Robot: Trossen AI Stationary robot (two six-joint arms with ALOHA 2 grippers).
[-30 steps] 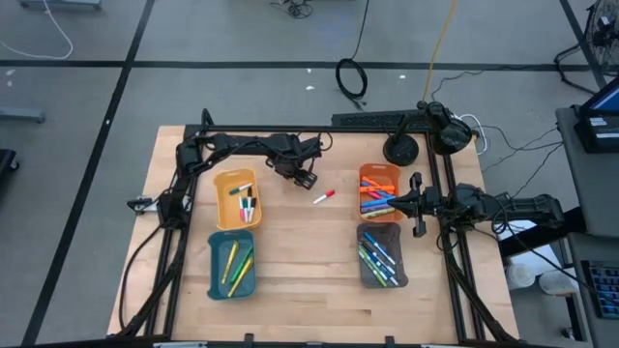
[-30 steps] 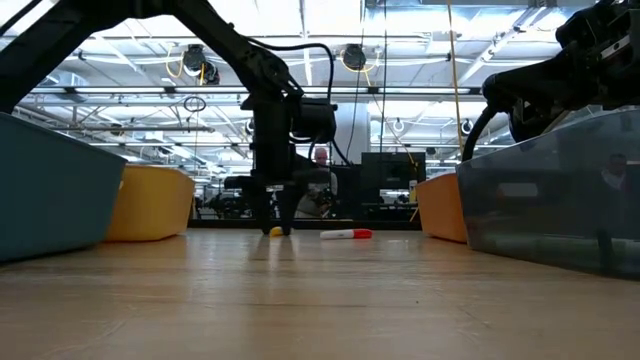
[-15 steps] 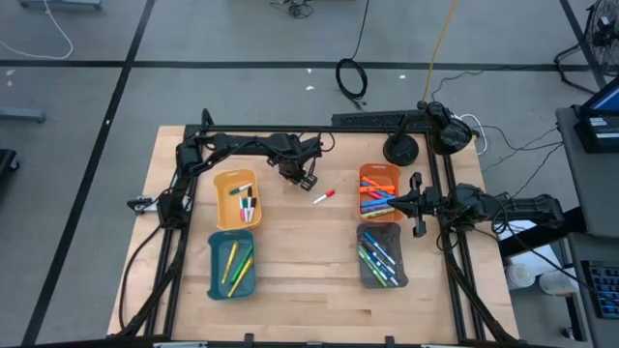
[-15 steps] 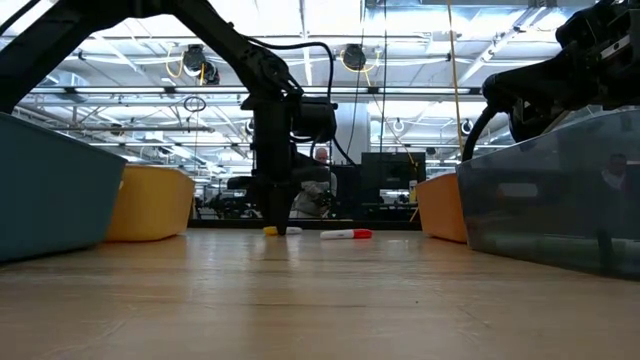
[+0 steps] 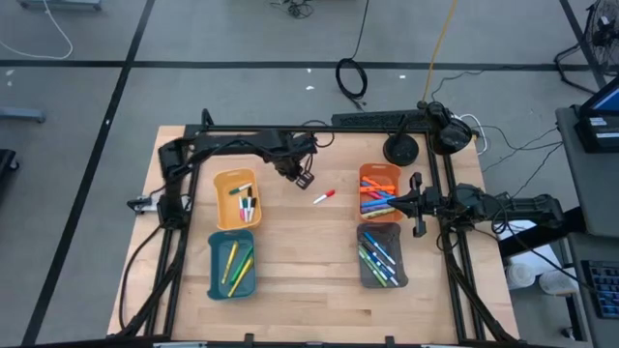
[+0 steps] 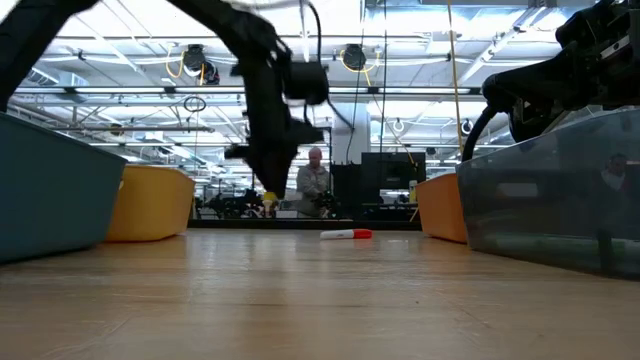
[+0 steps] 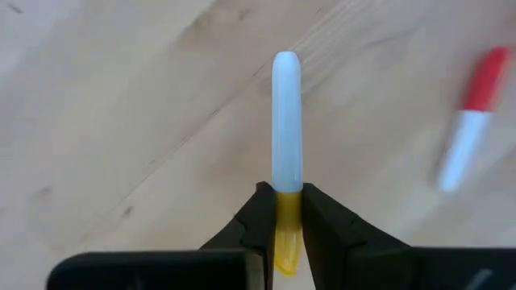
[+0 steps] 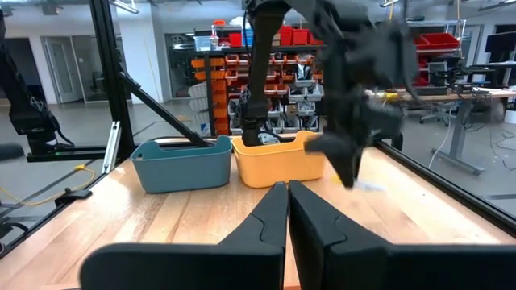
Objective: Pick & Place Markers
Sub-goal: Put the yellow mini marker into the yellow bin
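The left gripper (image 5: 304, 181) hangs above the worktop (image 5: 309, 280) near its far edge, just beside the far right corner of the yellow tray (image 5: 235, 199). Its jaws are narrowed onto a thin white marker with a yellow cap (image 7: 286, 145); the left wrist view shows the yellow cap pinched between the two dark fingers (image 7: 256, 221) while the white body sticks out ahead over the bare wood. In the low view the gripper (image 6: 268, 205) is clear of the surface with the yellow cap showing at its tip.

A second thin marker, white with a red cap (image 5: 323, 196), lies flat on the worktop near the middle of the far half, between the yellow tray and the orange tray (image 5: 379, 192). It is apart from the left gripper and touches nothing.

The yellow tray holds a few markers, and the teal tray (image 5: 232, 264) at the near left holds yellow and green ones. The orange tray on the right is filled with orange and blue markers, and the grey tray (image 5: 381, 255) nearer the front edge holds blue and green ones.

The right gripper (image 5: 417, 205) waits over the right side of the orange tray, its fingers (image 8: 266, 213) pressed together with nothing between them.
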